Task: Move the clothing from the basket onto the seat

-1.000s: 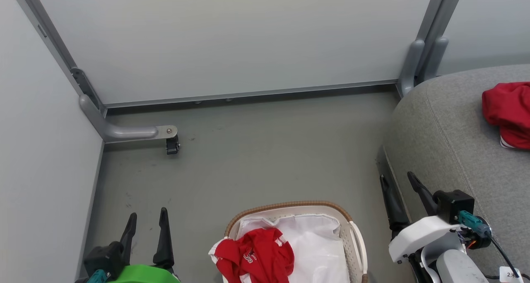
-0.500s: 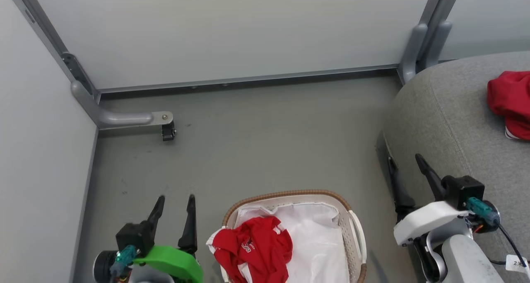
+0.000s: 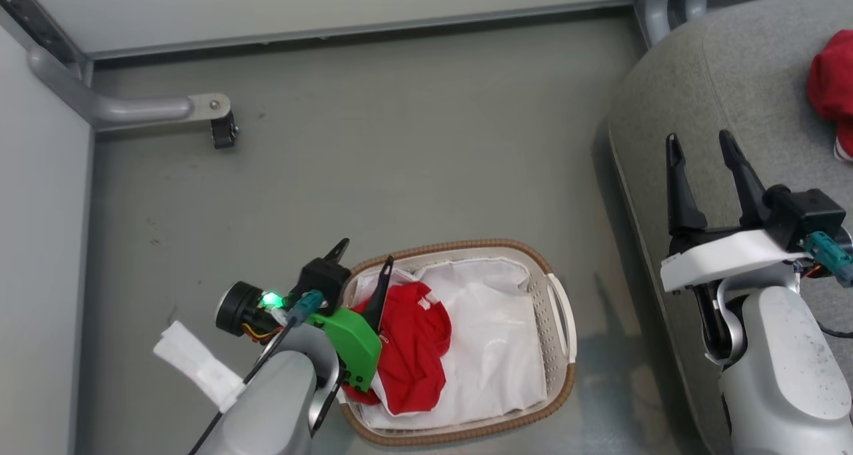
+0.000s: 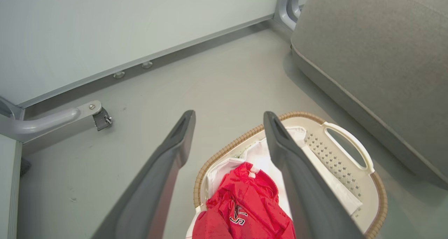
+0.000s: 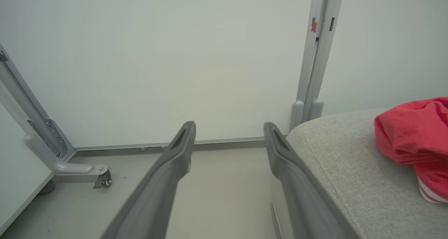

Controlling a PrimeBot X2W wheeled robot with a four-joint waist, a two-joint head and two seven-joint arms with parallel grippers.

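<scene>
Head view gives us the basket (image 3: 466,244) on the floor, and we take it as our landmark. One red garment (image 3: 416,338) lies bunched in its left half, on the white liner (image 3: 496,355). Our left gripper (image 3: 366,252) hangs over the basket's left rim, fingers apart and empty, one finger above the garment; we cannot tell whether it touches. Right of the basket, well apart, stands the seat (image 3: 726,68), where a second garment (image 3: 833,75) already lies. Our right gripper (image 3: 698,140) hovers right of the basket by the seat's edge, fingers spread, holding nothing. We judge the task partly done: one piece delivered, at least one left to grasp, lift and carry across.
</scene>
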